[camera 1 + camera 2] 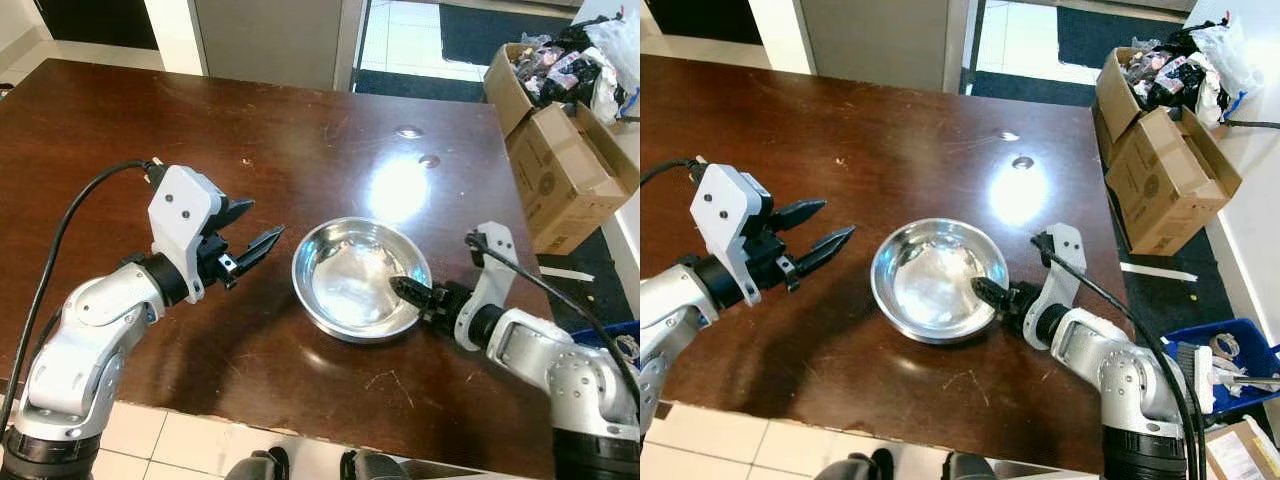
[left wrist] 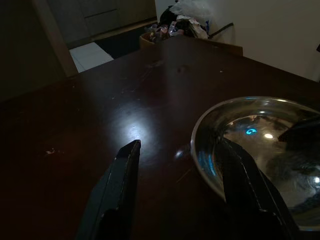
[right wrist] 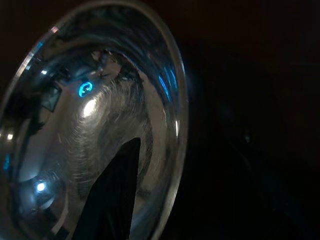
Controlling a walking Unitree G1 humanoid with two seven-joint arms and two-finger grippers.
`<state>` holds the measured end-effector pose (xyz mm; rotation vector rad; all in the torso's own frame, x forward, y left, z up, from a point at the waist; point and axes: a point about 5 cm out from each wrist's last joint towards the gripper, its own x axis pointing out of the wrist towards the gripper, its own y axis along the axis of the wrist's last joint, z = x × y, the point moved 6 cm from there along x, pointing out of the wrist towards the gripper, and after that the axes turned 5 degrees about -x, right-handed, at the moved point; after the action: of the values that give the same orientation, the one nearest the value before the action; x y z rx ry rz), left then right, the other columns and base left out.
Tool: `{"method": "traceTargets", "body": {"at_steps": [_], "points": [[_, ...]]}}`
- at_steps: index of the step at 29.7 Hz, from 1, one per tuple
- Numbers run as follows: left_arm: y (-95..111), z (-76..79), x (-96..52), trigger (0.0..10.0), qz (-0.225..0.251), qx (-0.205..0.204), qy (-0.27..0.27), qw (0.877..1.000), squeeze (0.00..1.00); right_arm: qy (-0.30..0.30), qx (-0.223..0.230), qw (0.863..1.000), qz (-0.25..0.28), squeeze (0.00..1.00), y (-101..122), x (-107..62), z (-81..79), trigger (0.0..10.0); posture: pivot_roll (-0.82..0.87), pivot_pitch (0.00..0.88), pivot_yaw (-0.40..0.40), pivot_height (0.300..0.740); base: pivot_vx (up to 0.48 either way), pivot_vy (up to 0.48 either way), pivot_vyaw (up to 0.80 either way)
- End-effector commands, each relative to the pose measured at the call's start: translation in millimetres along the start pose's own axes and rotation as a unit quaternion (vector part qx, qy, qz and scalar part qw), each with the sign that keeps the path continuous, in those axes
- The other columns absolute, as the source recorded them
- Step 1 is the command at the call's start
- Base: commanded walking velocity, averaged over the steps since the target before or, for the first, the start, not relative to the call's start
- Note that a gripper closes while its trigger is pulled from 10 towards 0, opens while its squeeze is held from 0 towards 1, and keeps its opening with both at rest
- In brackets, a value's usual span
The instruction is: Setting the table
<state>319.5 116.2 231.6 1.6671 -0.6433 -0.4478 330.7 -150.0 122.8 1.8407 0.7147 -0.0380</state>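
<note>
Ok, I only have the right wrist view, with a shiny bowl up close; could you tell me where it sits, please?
Observer: The bowl stands on a dark table, near the robot's edge, with the right gripper at its right rim.
Operator: Thanks. Where is the left gripper?
Observer: The left gripper hovers open just left of the bowl, not touching it.
Operator: What lies beyond the table?
Observer: Cardboard boxes stand on the floor to its right.

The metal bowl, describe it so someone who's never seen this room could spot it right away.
Find the dark brown wooden table. The metal bowl sits near its front edge, toward the right side, between the left gripper and the right gripper, which is open around its rim. It is round, shallow, shiny and empty.
</note>
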Motion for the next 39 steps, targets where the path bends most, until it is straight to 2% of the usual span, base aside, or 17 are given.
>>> {"method": "traceTargets", "body": {"at_steps": [1, 2, 3, 4, 5, 6, 13, 22, 25, 27, 28, 29, 31, 34, 35, 38, 39], "points": [[-5.0, 1.8, -0.1, 10.0, -0.007, -0.002, -0.004, 1.0, 0.1, -0.007, 0.014, 1.0, -0.023, 0.0, -15.7, 1.1, 5.6, 10.0, -0.12, 0.099, 0.025, 0.74, 0.0, 0.0, 0.0], [-5.0, 1.8, -0.1, 10.0, -0.007, -0.002, -0.004, 1.0, 0.1, -0.007, 0.014, 1.0, -0.023, 0.0, -15.7, 1.1, 5.6, 10.0, -0.12, 0.099, 0.025, 0.74, 0.0, 0.0, 0.0], [-5.4, 1.6, 0.0, 10.0, -0.007, -0.002, -0.004, 1.0, 0.1, -0.006, 0.019, 0.999, -0.025, 0.0, -17.4, 2.0, 5.4, 8.3, -0.12, 0.099, 0.025, 0.74, 0.0, 0.0, 0.0], [-5.5, 1.7, 0.2, 10.0, -0.007, -0.002, -0.004, 1.0, 0.1, -0.004, 0.024, 0.999, -0.025, 0.0, -18.6, 3.0, 5.2, 2.1, -0.12, 0.099, 0.025, 0.74, 0.0, 0.0, 0.0], [-5.6, 1.8, 0.4, 10.0, -0.007, -0.002, -0.004, 1.0, 0.1, -0.003, 0.027, 0.999, -0.025, 0.0, -19.3, 3.8, 5.2, 2.1, -0.12, 0.099, 0.025, 0.74, 0.0, 0.0, 0.0], [-5.5, 1.8, 0.5, 10.0, -0.006, -0.003, -0.003, 1.0, 0.1, -0.001, 0.037, 0.999, -0.02, 0.0, -18.5, 5.1, 4.8, 0.0, -0.12, 0.099, 0.025, 0.74, 0.0, 0.0, 0.0], [-5.6, 1.7, 0.7, 10.0, -0.005, -0.002, -0.002, 1.0, 0.1, -0.003, 0.052, 0.999, 0.014, 0.0, -7.8, 6.7, 7.8, 0.0, -0.12, 0.099, 0.022, 0.74, 0.0, 0.0, 0.0], [-11.3, 6.1, 1.6, 10.0, -0.012, -0.005, -0.003, 1.0, 0.11, -0.002, 0.025, 0.997, 0.073, 0.0, 11.4, 4.1, 2.5, 0.0, -0.12, 0.098, 0.029, 0.74, 0.0, 0.0, 0.0], [-13.1, 9.3, 0.9, 10.0, -0.014, -0.009, -0.006, 1.0, 0.1, 0.006, 0.014, 0.994, 0.104, 0.0, 24.3, 1.3, -3.4, 0.0, -0.12, 0.098, 0.029, 0.74, 0.0, 0.0, 0.0], [-13.6, 9.6, 1.2, 10.0, -0.014, -0.011, -0.004, 1.0, 0.1, 0.012, -0.01, 0.992, 0.128, 0.0, 33.9, -0.9, -8.9, 0.0, -0.12, 0.096, 0.032, 0.74, 0.0, 0.0, 0.0], [-14.1, 8.7, 1.5, 10.0, -0.014, -0.011, 0.002, 1.0, 0.11, 0.009, -0.039, 0.989, 0.146, 0.0, 40.9, -2.8, -12.4, 0.0, -0.12, 0.096, 0.032, 0.74, 0.0, 0.0, 0.0], [-14.1, 8.7, 1.5, 10.0, -0.014, -0.011, 0.002, 1.0, 0.11, 0.009, -0.039, 0.989, 0.146, 0.0, 40.9, -2.8, -12.4, 0.0, -0.12, 0.096, 0.032, 0.74, 0.0, 0.0, 0.0], [-16.1, 3.2, 3.8, 10.0, -0.01, -0.012, 0.034, 0.999, 0.11, 0.009, -0.067, 0.977, 0.203, 0.0, 61.6, -8.8, -25.5, 10.0, -0.12, 0.083, 0.032, 0.74, 0.0, 0.0, 0.0], [-19.7, -6.1, 6.8, 10.0, -0.005, -0.013, 0.087, 0.996, 0.11, -0.005, -0.118, 0.955, 0.272, 0.0, 82.4, -17.1, -43.3, 10.0, -0.12, 0.077, 0.034, 0.74, 0.0, 0.0, 0.0], [-19.7, -6.1, 6.8, 10.0, -0.005, -0.013, 0.087, 0.996, 0.11, -0.005, -0.118, 0.955, 0.272, 0.0, 82.4, -17.1, -43.3, 10.0, -0.12, 0.077, 0.034, 0.74, 0.0, 0.0, 0.0], [-20.2, -10.2, 6.7, 10.0, 0.003, -0.022, 0.121, 0.992, 0.09, -0.038, -0.133, 0.935, 0.327, 0.0, 93.2, -24.1, -52.3, 10.0, -0.13, 0.064, 0.04, 0.74, 0.0, 0.0, 0.0], [-21.8, -10.9, 6.9, 10.0, 0.002, -0.024, 0.129, 0.991, 0.09, -0.052, -0.131, 0.93, 0.341, 0.0, 95.5, -26.4, -50.6, 10.0, -0.14, 0.052, 0.044, 0.74, 0.0, 0.0, 0.0]]}}
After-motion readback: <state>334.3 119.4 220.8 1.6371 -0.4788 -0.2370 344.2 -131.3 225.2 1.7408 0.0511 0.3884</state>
